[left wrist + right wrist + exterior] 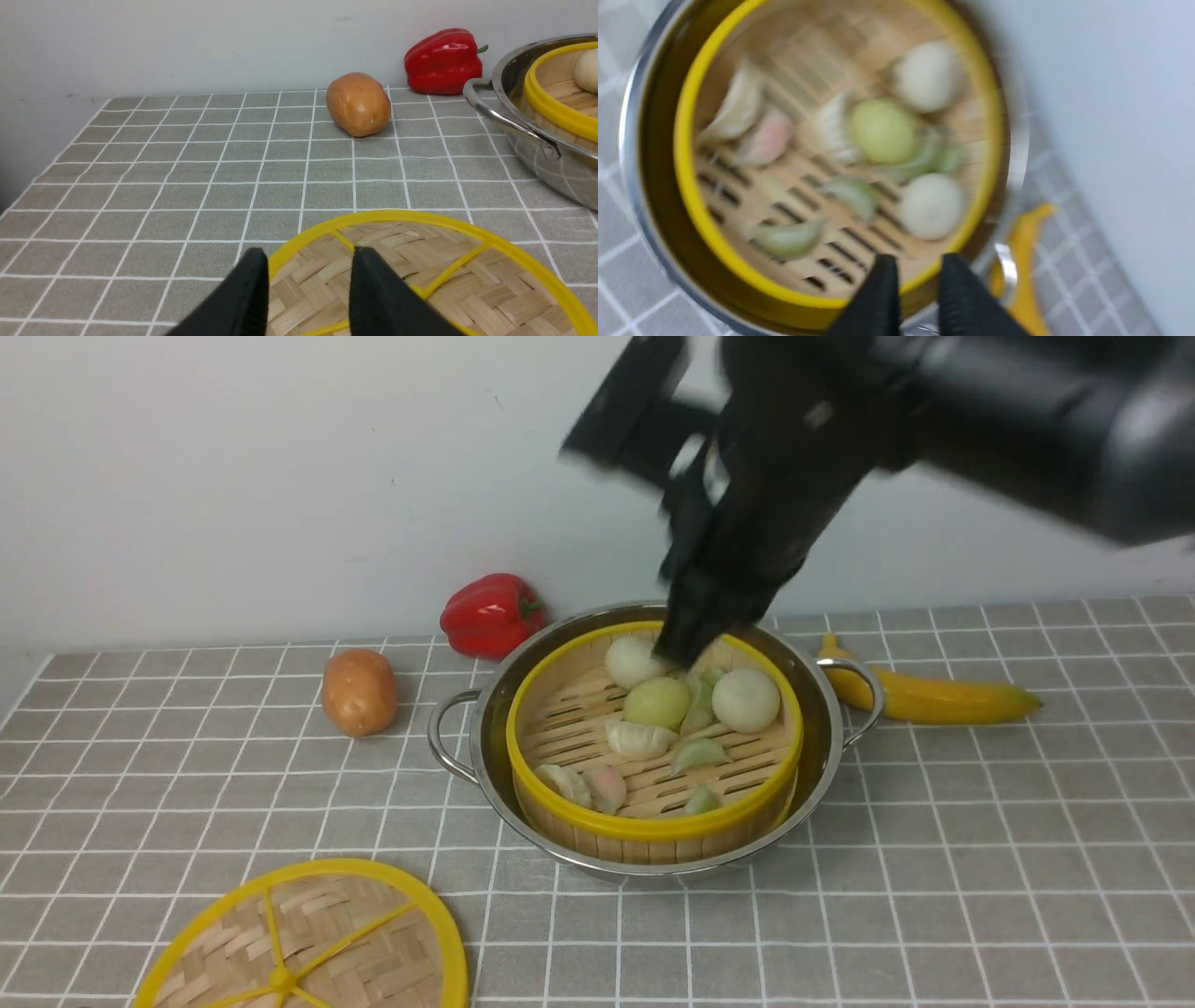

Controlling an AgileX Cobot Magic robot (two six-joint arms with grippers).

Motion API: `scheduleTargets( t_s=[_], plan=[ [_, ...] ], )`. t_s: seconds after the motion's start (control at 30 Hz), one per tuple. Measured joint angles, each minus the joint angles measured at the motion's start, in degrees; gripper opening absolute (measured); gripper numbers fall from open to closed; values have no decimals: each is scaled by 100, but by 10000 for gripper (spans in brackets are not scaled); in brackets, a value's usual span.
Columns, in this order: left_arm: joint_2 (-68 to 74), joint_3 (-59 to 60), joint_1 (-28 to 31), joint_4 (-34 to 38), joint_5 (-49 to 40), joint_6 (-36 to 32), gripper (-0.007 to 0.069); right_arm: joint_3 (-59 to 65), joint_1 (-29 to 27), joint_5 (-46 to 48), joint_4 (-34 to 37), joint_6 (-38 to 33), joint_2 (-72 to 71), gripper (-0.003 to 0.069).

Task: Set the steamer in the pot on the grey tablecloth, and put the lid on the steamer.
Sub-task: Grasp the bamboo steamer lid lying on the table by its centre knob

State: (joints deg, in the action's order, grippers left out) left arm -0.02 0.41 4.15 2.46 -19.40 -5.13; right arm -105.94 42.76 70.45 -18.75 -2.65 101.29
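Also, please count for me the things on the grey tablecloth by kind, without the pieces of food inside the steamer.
Pot: 1
Steamer, inside the pot: 1
Lid: 1
Red pepper: 1
Potato: 1
Banana: 1
Total: 6

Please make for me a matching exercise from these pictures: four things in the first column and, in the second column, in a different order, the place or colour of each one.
Things:
1. steamer
2. lid
3. red pepper
4. banana

Places and colours:
A. behind the pot, toward its left side
B. inside the pot, with dumplings and buns in it
C. yellow with a greenish tip, by the pot's right handle
D. flat on the grey tablecloth, in front of the pot and to the left

Right pairs: 1-B, 2-D, 3-A, 4-C
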Motion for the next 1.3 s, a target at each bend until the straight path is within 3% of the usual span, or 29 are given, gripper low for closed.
scheduleTargets(
  t_s=[0.1, 0.3, 0.8, 0.93, 1.03, 1.1, 1.2, 1.3],
  plan=[
    [0, 0, 0, 0, 0, 0, 243, 0, 0, -6, -214, 510, -635, -7],
    [0, 0, 0, 0, 0, 0, 243, -5, 0, 0, -78, 1581, -1729, -15],
    [0, 0, 0, 0, 0, 0, 243, 131, -15, -46, 125, 1803, -3066, 4],
    [0, 0, 0, -5, 0, 0, 243, 1088, -683, -431, 631, 1735, -4129, 13],
    [0, 0, 0, -5, 0, 0, 243, 2604, -1672, -1233, 853, 1741, -5393, 24],
    [0, 0, 0, -5, 0, 0, 243, 3129, -1977, -1591, 890, 1741, -5803, 28],
    [0, 0, 0, -5, 0, 0, 243, 5177, -3100, -3171, 976, 1881, -7265, 46],
    [0, 0, 0, -5, 0, 0, 243, 6642, -3774, -4130, 1057, 2071, -8203, 58]
  ],
)
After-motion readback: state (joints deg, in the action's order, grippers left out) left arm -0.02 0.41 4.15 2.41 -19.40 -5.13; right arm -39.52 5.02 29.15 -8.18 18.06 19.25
